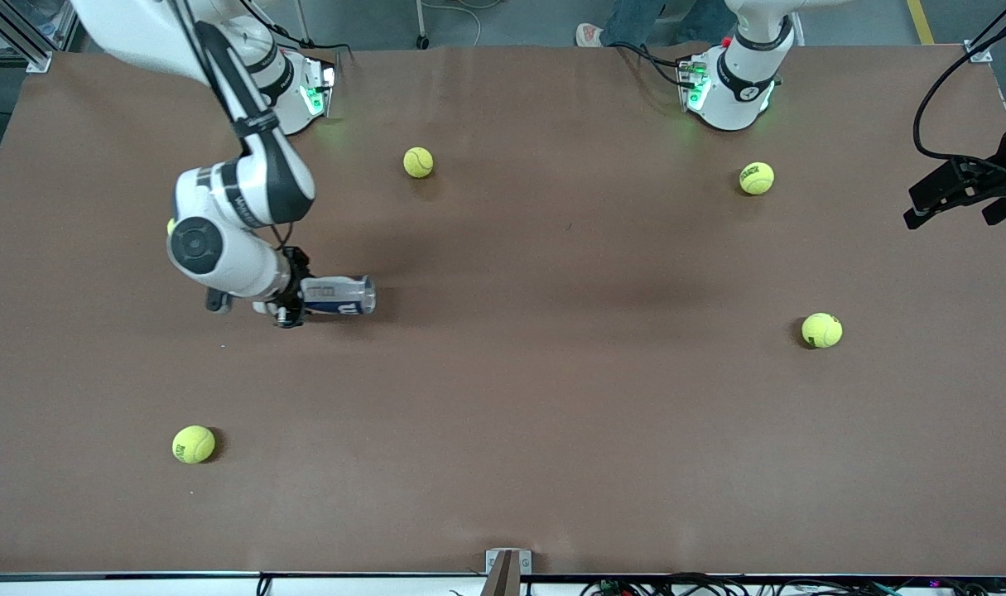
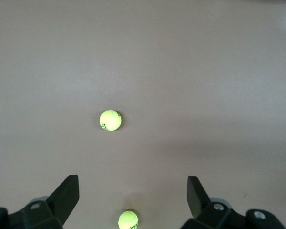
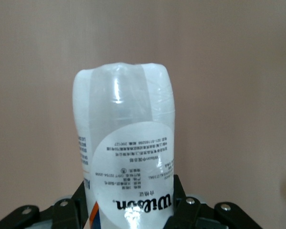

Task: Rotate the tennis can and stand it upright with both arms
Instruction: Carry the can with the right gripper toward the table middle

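We are seeing the tennis can [image 1: 339, 295] held on its side above the brown surface [image 1: 552, 397] toward the right arm's end, its free end pointing toward the middle. The right gripper [image 1: 291, 295] is sitting at the can's other end.

Risks: the can is round and slick, and the hold is down at one end only, so we are expecting it to swing or roll out if it gets lifted higher or turned from there. From the right wrist view, the jaws are sitting snug against both sides of the can [image 3: 126, 157]; we are judging them closed on it, though we are not sure how firm that hold is. Any slack and the can is rolling away across the surface.

The left gripper [image 1: 962, 194] is hanging well apart, over the left arm's end of the surface, waiting, jaws spread wide and empty [image 2: 133, 195]. Under it, two tennis balls [image 2: 110, 120] are lying loose. If the left arm is coming over late, the can is having no second support while turning upright.
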`<state>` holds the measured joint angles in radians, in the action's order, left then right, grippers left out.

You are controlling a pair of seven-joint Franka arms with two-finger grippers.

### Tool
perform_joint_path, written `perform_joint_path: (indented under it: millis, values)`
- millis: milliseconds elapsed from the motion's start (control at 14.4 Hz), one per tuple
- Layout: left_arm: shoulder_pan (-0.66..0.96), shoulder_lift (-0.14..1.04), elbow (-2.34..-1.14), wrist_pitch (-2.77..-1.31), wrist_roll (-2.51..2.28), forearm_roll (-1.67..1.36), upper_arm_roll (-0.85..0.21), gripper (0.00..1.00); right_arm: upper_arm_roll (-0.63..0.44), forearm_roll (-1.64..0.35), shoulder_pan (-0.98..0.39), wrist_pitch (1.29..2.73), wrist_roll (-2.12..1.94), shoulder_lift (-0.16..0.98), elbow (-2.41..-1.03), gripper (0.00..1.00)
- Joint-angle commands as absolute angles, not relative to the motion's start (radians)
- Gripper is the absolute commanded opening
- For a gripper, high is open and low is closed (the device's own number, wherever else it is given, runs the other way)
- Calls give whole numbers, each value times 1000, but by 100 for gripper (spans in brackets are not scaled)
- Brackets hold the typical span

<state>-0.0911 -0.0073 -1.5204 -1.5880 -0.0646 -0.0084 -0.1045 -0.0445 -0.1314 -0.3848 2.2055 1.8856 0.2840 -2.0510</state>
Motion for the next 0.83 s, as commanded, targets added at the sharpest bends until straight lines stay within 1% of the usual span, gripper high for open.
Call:
perform_joint_path:
  millis: [0,138,346,415,623,761]
  values:
    - [-97,-8,-1509,-1574,-58,-3,-110,100,-54,-184,-489,2181,1953,281,-1973,67]
    - [-97,-8,-1509,-1572,-58,-3,-110,100,-55,-183,-579,2181,2029,336,-1881,67]
    - [-97,-8,-1509,-1572,-58,-3,-110,100,-57,-170,-688,2184,2138,463,-1717,67]
    - [-97,-8,-1509,-1572,-58,-3,-110,100,-57,-169,-725,2184,2182,521,-1645,67]
    - [-97,-8,-1509,-1572,-58,-3,-110,100,-60,-167,-797,2183,2253,681,-1444,67]
    - [-97,-8,-1509,-1572,-58,-3,-110,100,-63,-141,-836,2186,2279,751,-1361,67]
